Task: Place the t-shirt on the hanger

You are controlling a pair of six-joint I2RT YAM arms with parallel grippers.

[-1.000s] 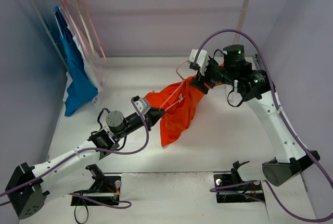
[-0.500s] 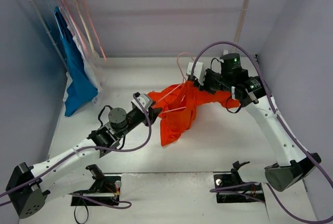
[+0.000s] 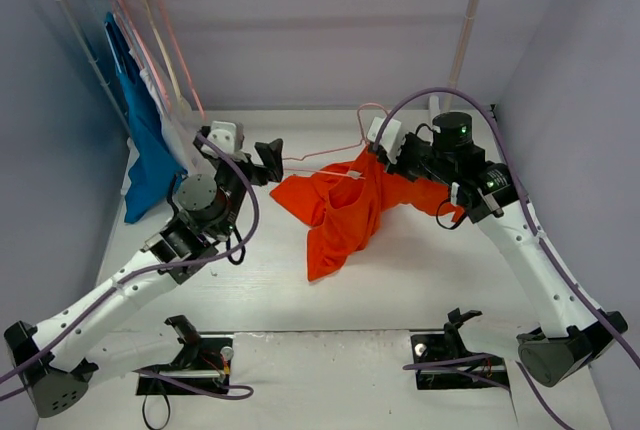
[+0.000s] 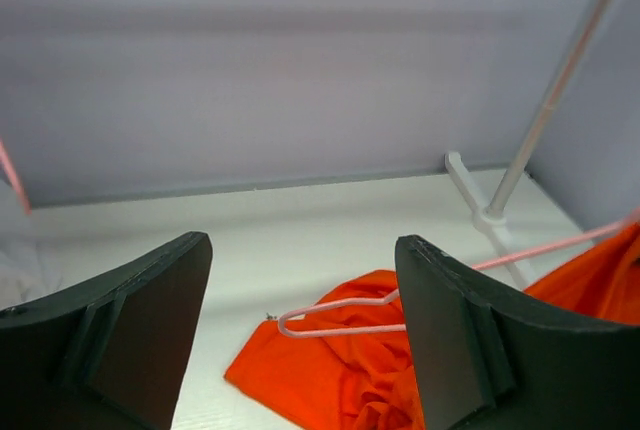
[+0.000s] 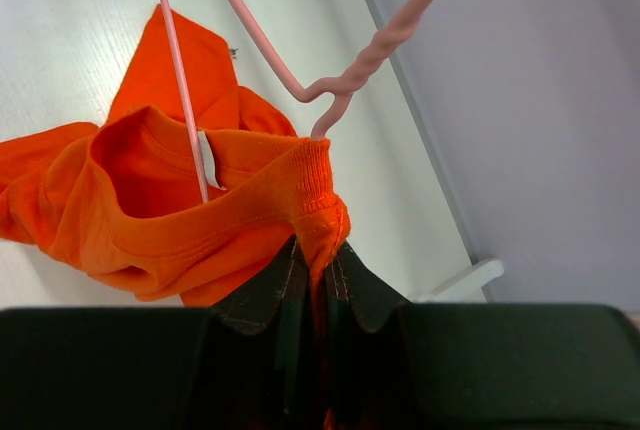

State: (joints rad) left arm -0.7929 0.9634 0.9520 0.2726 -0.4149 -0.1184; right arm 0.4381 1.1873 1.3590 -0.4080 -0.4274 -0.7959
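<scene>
White table [image 3: 440, 250]: right claw [image 5: 318, 265] pinches bright orange cloth t-shirt [image 3: 340, 215] at collar; left claw [image 4: 302, 250] spread, empty. I would steady the thin pink wire hanger [image 5: 352, 77].

Soft, even light is falling from above, casting barely any shadow beside the t-shirt [image 3: 340, 220], while the fingers [image 4: 130, 330] of the left gripper [image 4: 303, 245] are showing dark and soft-edged in front of it.

T-shirt [image 3: 335, 212]: bright orange, bunched. Lower part is heaped on the table [image 3: 430, 270], collar raised. White label [image 5: 207, 160] shows inside the neck.

Hanger [image 5: 375, 53]: thin pale-pink wire, tilted. One arm passes through the neck opening; twisted stem sits just above the collar.
</scene>
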